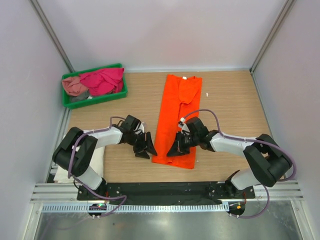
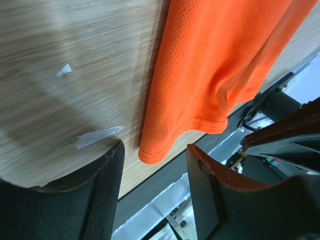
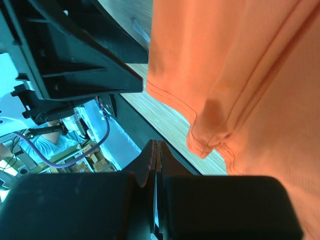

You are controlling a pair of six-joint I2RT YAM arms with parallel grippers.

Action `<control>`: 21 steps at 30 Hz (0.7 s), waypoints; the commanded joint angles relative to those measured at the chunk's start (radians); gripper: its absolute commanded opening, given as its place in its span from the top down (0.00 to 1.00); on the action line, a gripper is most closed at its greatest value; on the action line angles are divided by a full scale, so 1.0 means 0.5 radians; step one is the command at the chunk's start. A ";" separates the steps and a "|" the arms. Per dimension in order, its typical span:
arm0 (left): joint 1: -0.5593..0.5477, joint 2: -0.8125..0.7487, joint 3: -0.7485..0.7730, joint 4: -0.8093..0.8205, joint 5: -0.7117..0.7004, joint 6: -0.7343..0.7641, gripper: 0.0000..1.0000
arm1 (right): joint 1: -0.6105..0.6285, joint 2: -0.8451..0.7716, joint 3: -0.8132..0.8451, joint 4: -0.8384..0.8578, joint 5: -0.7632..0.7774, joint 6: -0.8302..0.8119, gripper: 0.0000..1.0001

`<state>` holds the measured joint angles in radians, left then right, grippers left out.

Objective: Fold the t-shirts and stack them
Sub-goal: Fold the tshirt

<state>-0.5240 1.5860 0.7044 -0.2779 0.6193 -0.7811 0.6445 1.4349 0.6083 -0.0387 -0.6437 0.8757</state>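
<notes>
Black mounting plate point(image 1: 165, 190): runs along the table's near edge and carries both arm bases, the left arm on the left.
Light wooden table top point(image 1: 230, 100): walled in by pale panels on three sides.
Bright orange cloth t-shirt point(image 1: 175, 110): lies mid-table, folded lengthwise into a long narrow strip. The collar is at the far end and the hem at the near end, close to the mounting plate.
Green plastic tray point(image 1: 94, 102): stands in the far-left corner, well apart from the orange t-shirt.
Magenta cloth t-shirt point(image 1: 106, 80): crumpled in the right part of the tray.
Dusty pink cloth t-shirt point(image 1: 74, 86): crumpled in the left part of the tray, touching the magenta one.
White cloth point(image 1: 62, 172): lies at the near-left table edge, mostly hidden under the left arm; its fold cannot be told.
Left gripper point(image 1: 144, 146): jaws about half spread, holding nothing, just beside the orange t-shirt's near-left corner.
Right gripper point(image 1: 176, 149): over the near-left part of the orange strip. Its fingers point(image 3: 150, 160) are pressed together, and no cloth shows between them.
White scraps point(image 2: 97, 136): two small flecks on the wood beside the orange hem.
</notes>
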 commanded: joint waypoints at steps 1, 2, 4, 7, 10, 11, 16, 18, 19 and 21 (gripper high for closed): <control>-0.020 0.046 -0.016 0.047 -0.018 0.022 0.46 | 0.033 0.075 -0.023 0.261 -0.023 0.086 0.99; -0.029 0.052 -0.022 0.050 -0.021 0.022 0.46 | 0.036 0.081 -0.026 0.262 -0.007 0.080 0.99; -0.038 0.049 -0.034 0.047 -0.051 0.022 0.46 | 0.036 0.082 -0.038 0.286 0.011 0.080 0.99; -0.053 0.074 -0.044 0.056 -0.064 0.013 0.47 | 0.036 0.127 -0.090 0.359 -0.029 0.099 0.99; -0.053 0.144 -0.025 0.071 -0.058 0.031 0.53 | 0.036 0.167 -0.164 0.369 -0.020 0.077 0.99; -0.053 0.178 -0.028 0.071 -0.054 0.037 0.56 | 0.036 0.174 -0.185 0.372 -0.010 0.071 0.99; -0.053 0.194 -0.093 0.077 -0.091 0.053 0.83 | 0.036 0.213 -0.333 0.491 0.017 0.089 0.99; -0.053 0.203 -0.138 0.089 -0.094 0.053 0.88 | 0.036 0.256 -0.370 0.513 0.020 0.086 0.99; -0.053 0.203 -0.154 0.105 -0.091 0.056 0.92 | 0.036 0.266 -0.412 0.519 0.023 0.086 0.99; -0.053 0.206 -0.178 0.117 -0.079 0.065 0.95 | 0.036 0.250 -0.465 0.544 0.020 0.108 0.99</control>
<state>-0.5449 1.6581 0.6632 -0.2054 0.6678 -0.7826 0.6594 1.5486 0.4191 0.2058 -0.6647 0.9291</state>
